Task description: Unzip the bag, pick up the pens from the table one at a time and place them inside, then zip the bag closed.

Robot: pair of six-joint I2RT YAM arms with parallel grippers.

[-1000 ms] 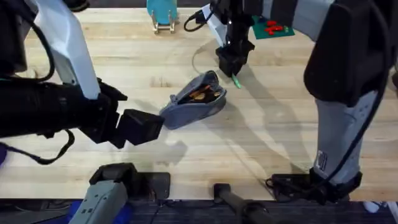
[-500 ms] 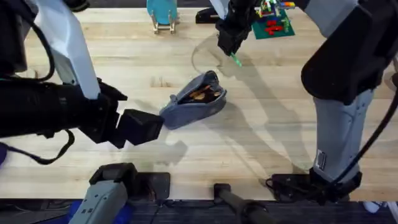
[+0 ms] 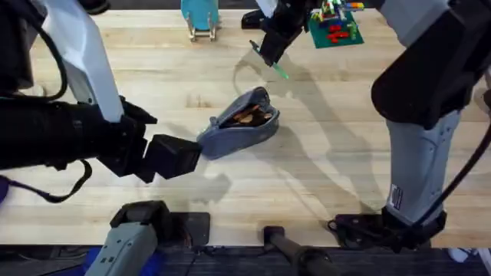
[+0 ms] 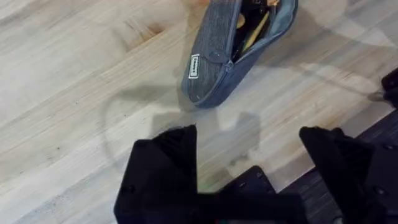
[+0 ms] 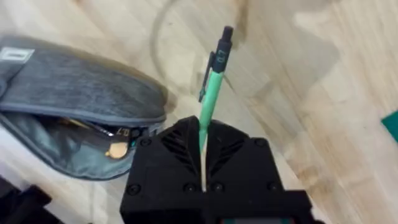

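Your right gripper is clamped on the light, stiff green pen above the table, so carry it gently to the soft, unzipped bag while your left gripper waits nearby, jaws apart.

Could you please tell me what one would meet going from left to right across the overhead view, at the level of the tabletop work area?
Left tool → open blue-grey pencil pouch → green pen held in the right tool → green board with red pieces.
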